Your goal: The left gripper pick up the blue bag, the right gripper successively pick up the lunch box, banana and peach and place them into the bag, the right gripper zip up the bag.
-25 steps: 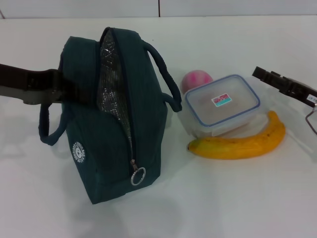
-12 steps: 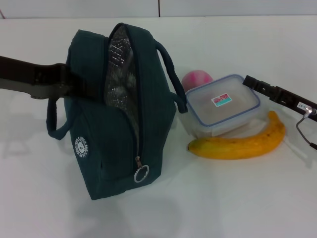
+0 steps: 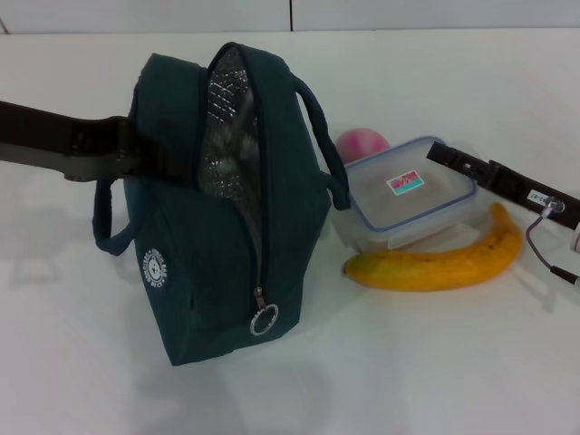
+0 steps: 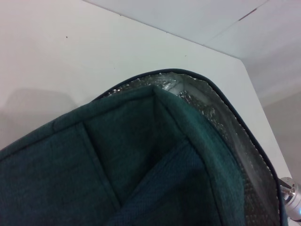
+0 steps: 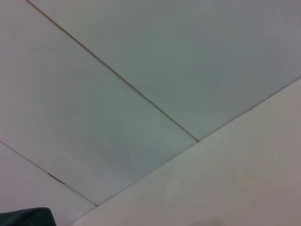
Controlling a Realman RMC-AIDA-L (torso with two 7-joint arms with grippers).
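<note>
Two grippers are mine, and both are busy: my left gripper [image 3: 149,163] is clenched on the upper side wall of the blue bag [image 3: 227,227], holding it upright on the white table [image 3: 408,362] with its zip mouth gaping toward my right side, while my right gripper [image 3: 453,159] reaches in over the far edge of the lunch box [image 3: 408,195]; whether its fingers are parted or closed I cannot tell. The bag is soft woven fabric with crinkled silver foil lining [image 3: 227,136], rope-like handles and a ring zipper pull [image 3: 264,320] low on the front; I judge it limp and light, so it will sag unless I keep the wall taut. The lunch box lies just beside the bag, clear rigid plastic under a blue-rimmed lid, probably slick and light, best pinched across its short sides or by the lid rim. Touching its near edge lies the banana [image 3: 439,263], yellow, curved and easily bruised, so take it at mid-length. Behind the box, partly hidden, sits the peach [image 3: 361,143], round, pink and liable to roll, calling for a centred, gentle squeeze.
</note>
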